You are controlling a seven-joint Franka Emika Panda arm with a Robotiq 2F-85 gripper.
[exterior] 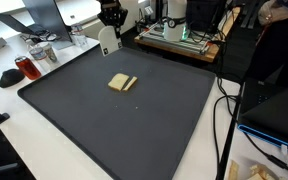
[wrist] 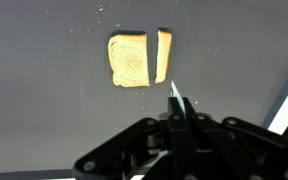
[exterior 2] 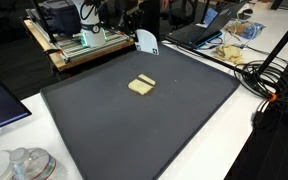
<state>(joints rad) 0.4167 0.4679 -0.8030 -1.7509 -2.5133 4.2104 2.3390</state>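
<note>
Red object (exterior: 24, 68): sitting on the white bench (exterior: 34, 140) off the left corner of the mat; too small to tell what it is.
Glass jar (exterior: 42, 52): standing at about 1 o'clock from the red object, near it and also off the mat.
Mat (exterior: 84, 130): lying flat and covering most of the bench in both exterior views; dark grey, carrying only the two tan pieces.
Tool (wrist: 174, 92): showing its fingertips pressed together with a thin white blade pinched between them. In the wrist view it is entering from 6 o'clock. In an exterior view the tool (exterior: 111, 14) is hanging over the far edge of the mat, at about 12 o'clock from the tan pieces and well apart from them.
Square piece (wrist: 130, 60): lying flat on the mat at about 11 o'clock from the fingertips in the wrist view, apart from them. It is sitting a little beyond mid-mat in both exterior views (exterior: 117, 83) (exterior 2: 138, 87).
Thin strip (wrist: 164, 55): lying just beside the square piece at its 3 o'clock, parallel to its edge, with a narrow dark gap showing between them. It is resting at 12 o'clock from the fingertips, well apart from them.
Wooden rack (exterior: 179, 35): standing off the mat's far edge, at about 2 o'clock from the pieces, and holding a white robot base with a green light ring.
Cables (exterior: 224, 115): trailing down the bench along the mat's right edge, at about 4 o'clock from the pieces.
</note>
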